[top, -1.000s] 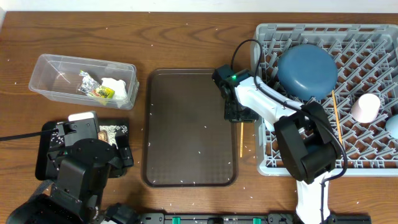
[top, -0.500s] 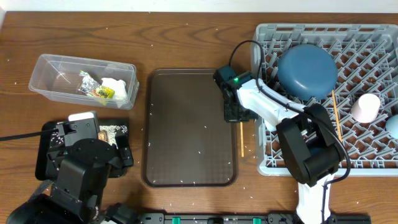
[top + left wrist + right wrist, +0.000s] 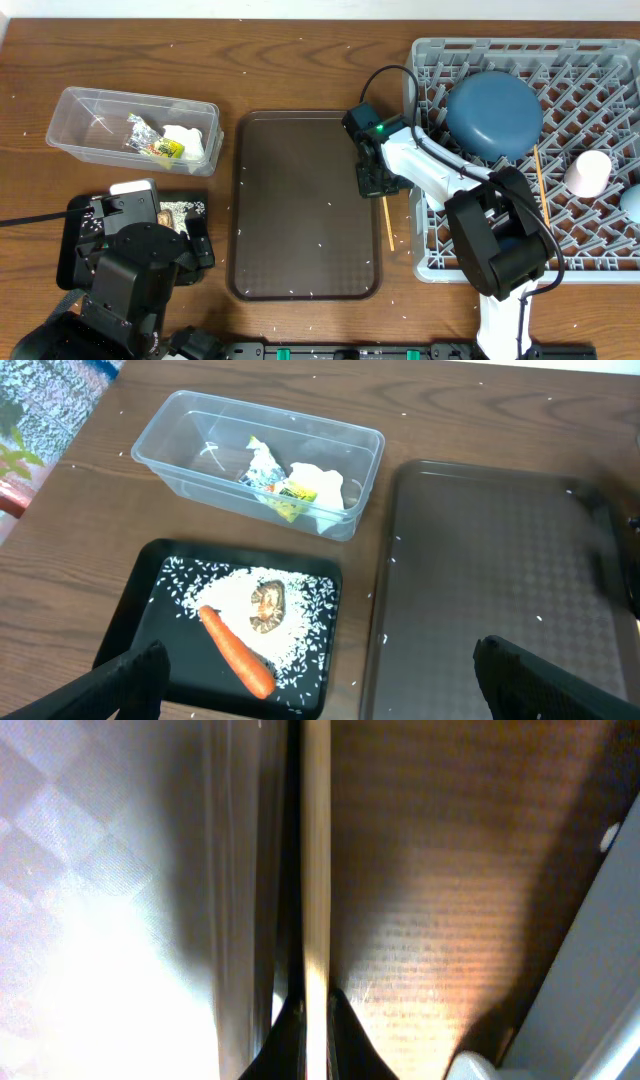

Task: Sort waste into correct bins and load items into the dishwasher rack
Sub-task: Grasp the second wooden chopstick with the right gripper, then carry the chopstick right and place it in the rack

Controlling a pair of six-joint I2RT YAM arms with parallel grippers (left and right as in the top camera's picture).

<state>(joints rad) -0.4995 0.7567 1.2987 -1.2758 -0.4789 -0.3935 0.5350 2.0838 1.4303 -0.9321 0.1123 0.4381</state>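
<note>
One chopstick (image 3: pixel 388 225) is sitting pinched in the right gripper (image 3: pixel 377 184), jaws closed, beside the rack (image 3: pixel 430 262); left gripper (image 3: pixel 320 665) is hovering wide open, empty, above the black tray (image 3: pixel 128 628).

Chopstick (image 3: pixel 388 224) beside grey rack (image 3: pixel 585 58), blue plate (image 3: pixel 493 112) inside, carrot (image 3: pixel 236 651) on black tray (image 3: pixel 135 630)

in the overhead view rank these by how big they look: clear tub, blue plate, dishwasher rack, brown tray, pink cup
1. dishwasher rack, largest even though the frame edge cuts it off
2. brown tray
3. clear tub
4. blue plate
5. pink cup
</note>
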